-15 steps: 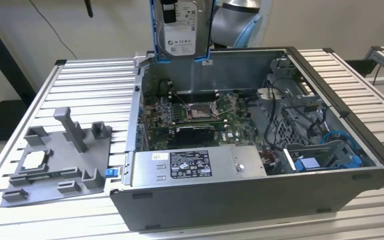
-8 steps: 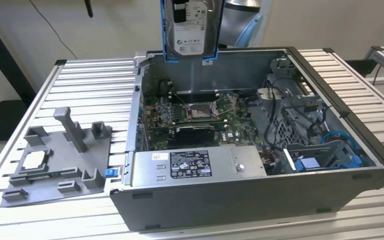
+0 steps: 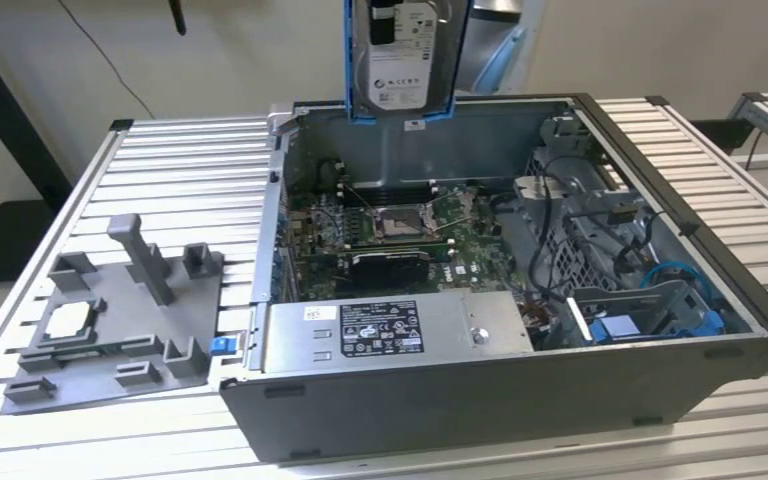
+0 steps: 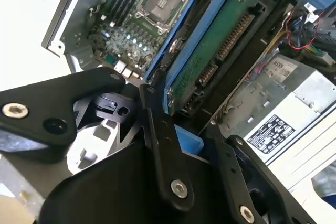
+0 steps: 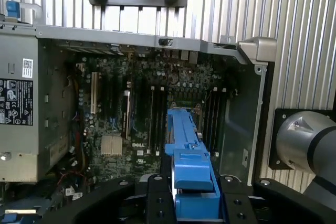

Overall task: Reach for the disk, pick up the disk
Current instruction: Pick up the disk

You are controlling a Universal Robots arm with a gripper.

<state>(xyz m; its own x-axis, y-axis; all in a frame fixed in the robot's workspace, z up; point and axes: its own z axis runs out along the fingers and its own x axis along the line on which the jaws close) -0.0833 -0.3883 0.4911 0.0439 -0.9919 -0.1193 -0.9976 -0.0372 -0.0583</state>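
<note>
Disk [image 3: 407, 55] held upright, lifted clear above open case [image 3: 704, 330], gripper [image 4: 181, 129] jaws clamped on blue bracket edges. Judged rigid, weighty, shock-sensitive; bracket rails judged best hold, circuit board left untouched.

Even, diffuse indoor light fills the exterior view; the slatted table [image 3: 157, 170] reads bright, and the open case [image 3: 518, 290] falls darker inside, its far wall and motherboard in soft shade. Shadows under the grey fixture [image 3: 111, 320] are faint. In the second wrist view the table beside the case is blown out to white, and the near black gripper [image 4: 173, 145] is soft. In the first wrist view the blue bracket [image 5: 186, 150] is slightly blurred.
</note>
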